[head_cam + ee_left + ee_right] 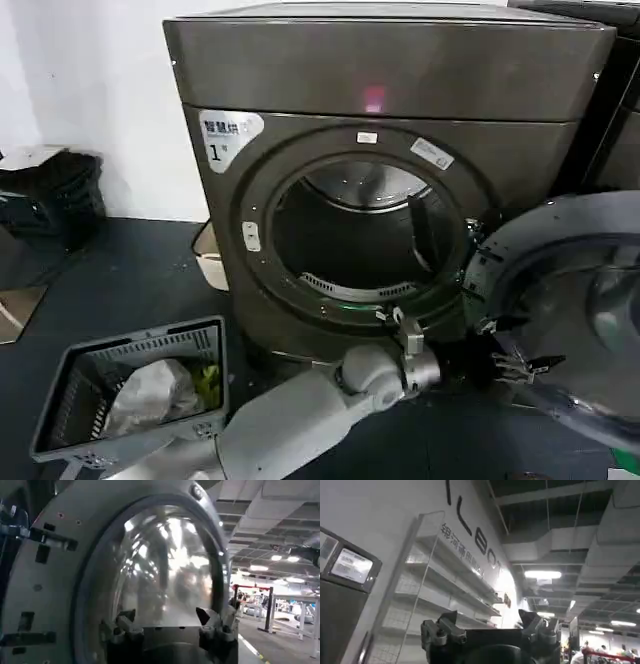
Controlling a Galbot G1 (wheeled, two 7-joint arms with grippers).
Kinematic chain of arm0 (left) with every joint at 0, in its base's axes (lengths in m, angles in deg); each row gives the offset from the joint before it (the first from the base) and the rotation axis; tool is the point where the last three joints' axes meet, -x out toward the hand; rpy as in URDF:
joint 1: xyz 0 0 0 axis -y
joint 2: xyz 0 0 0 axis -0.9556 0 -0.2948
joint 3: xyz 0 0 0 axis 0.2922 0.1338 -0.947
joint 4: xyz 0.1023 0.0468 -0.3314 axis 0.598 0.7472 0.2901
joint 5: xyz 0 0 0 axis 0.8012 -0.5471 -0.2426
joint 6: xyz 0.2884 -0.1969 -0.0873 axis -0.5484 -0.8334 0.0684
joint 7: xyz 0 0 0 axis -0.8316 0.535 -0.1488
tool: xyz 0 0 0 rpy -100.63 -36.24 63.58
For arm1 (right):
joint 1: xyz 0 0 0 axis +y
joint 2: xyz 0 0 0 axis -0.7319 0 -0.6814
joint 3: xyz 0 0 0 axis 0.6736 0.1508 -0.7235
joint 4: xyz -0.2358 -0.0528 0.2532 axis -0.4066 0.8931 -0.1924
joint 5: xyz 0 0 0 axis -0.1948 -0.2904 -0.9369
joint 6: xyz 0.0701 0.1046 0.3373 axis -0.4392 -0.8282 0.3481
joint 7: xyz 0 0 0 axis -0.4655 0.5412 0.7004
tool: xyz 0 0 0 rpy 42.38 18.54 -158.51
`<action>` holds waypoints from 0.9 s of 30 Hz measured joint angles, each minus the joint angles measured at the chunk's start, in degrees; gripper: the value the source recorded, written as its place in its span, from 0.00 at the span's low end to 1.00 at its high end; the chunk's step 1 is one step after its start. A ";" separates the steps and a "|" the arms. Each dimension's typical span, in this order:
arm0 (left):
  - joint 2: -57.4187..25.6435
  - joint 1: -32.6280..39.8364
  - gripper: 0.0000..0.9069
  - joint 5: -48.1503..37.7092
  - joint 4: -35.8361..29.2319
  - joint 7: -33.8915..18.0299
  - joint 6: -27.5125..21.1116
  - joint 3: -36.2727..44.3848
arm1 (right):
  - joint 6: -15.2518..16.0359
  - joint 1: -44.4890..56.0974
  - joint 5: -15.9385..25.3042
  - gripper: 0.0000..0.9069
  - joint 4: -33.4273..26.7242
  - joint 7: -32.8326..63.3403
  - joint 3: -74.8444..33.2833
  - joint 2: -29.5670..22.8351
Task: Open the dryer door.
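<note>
While the door (560,300) hangs swung wide to the right of the dryer (390,150), the left gripper (520,362) sits against its inner side, near the lower edge of the frame. From the head camera the gripper's fingers are dark and tangled with the door's fittings, so whether they touch the frame is hard to make out. In the left wrist view the left gripper (167,627) shows its two fingers (122,625) spread apart, nothing between them, with the door (60,575) just ahead: a grey inner ring around a bulging glass bowl full of reflections. The door's far edge is cut off by the picture's border in the head view.

Behind and to the left of the left gripper, the drum opening (365,235) gapes dark; its depth is lost in shadow. A basket (135,395) holding crumpled cloth stands on the floor well to the left of the arm.

The right gripper (490,630) points up at shelving and a ceiling, fingers apart and empty, well away from the door.
</note>
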 joint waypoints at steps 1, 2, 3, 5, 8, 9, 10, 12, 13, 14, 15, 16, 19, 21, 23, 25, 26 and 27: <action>-0.08 0.04 1.00 0.00 0.00 0.01 0.02 0.01 | -0.03 -0.09 0.00 1.00 0.02 -0.06 0.17 0.02; -0.17 0.10 1.00 0.09 0.00 0.01 0.08 0.02 | -0.07 -0.19 0.00 1.00 0.05 -0.06 0.34 0.02; -0.20 0.12 1.00 0.17 0.00 -0.02 0.16 0.02 | -0.11 -0.25 0.01 1.00 0.12 -0.06 0.52 0.01; -0.37 0.12 1.00 0.17 -0.12 -0.13 0.24 0.00 | -0.19 -0.25 0.01 1.00 0.33 -0.13 0.61 -0.14; -0.94 -0.21 1.00 0.16 -0.77 -0.23 0.53 -0.12 | -0.41 -0.05 0.00 1.00 0.29 -0.45 0.50 -0.18; -1.25 -0.38 1.00 0.20 -1.03 -0.21 0.95 -0.17 | -0.45 -0.01 0.00 1.00 0.25 -0.47 0.44 -0.18; -1.54 -0.48 1.00 0.25 -1.26 -0.18 1.51 -0.24 | -0.48 0.03 0.00 1.00 0.23 -0.55 0.43 -0.19; -2.08 -0.95 1.00 0.26 -1.79 -0.03 2.62 -0.43 | -0.51 0.16 -0.02 1.00 0.27 -0.72 0.38 -0.24; -2.51 -1.11 1.00 0.23 -2.10 0.02 3.27 -0.47 | -0.55 0.21 -0.05 1.00 0.32 -0.79 0.30 -0.24; -3.01 -1.39 1.00 0.18 -2.43 0.24 3.94 -0.50 | -0.56 0.23 -0.06 1.00 0.34 -0.82 0.23 -0.21; -3.66 -1.72 1.00 0.16 -2.93 0.67 4.67 -0.58 | -0.56 0.25 -0.07 1.00 0.33 -0.83 0.11 -0.16; -4.31 -1.96 1.00 0.16 -3.41 0.76 5.11 -0.71 | -0.56 0.29 -0.08 1.00 0.34 -0.85 0.07 -0.15; -6.77 -2.88 1.00 -0.06 -5.67 0.59 6.64 -1.58 | -0.56 0.37 -0.11 1.00 0.36 -0.91 -0.07 -0.01; -8.63 -3.44 1.00 0.60 -7.51 -0.04 8.62 -2.21 | -0.57 0.33 -0.12 1.00 0.36 -0.93 -0.13 0.04; -10.61 -4.18 1.00 1.17 -9.53 -1.21 10.49 -2.93 | -0.57 0.27 -0.12 1.00 0.39 -0.97 -0.13 0.04; -12.74 -4.75 1.00 2.44 -11.54 -3.23 11.93 -3.69 | -0.57 0.15 -0.13 1.00 0.37 -1.07 -0.13 0.12; -13.78 -4.88 1.00 3.43 -12.22 -3.87 12.92 -4.06 | -0.57 0.12 -0.13 1.00 0.35 -1.08 -0.12 0.19; -14.71 -5.09 1.00 4.10 -12.87 -4.48 13.64 -4.37 | -0.57 0.12 -0.13 1.00 0.30 -1.12 -0.17 0.25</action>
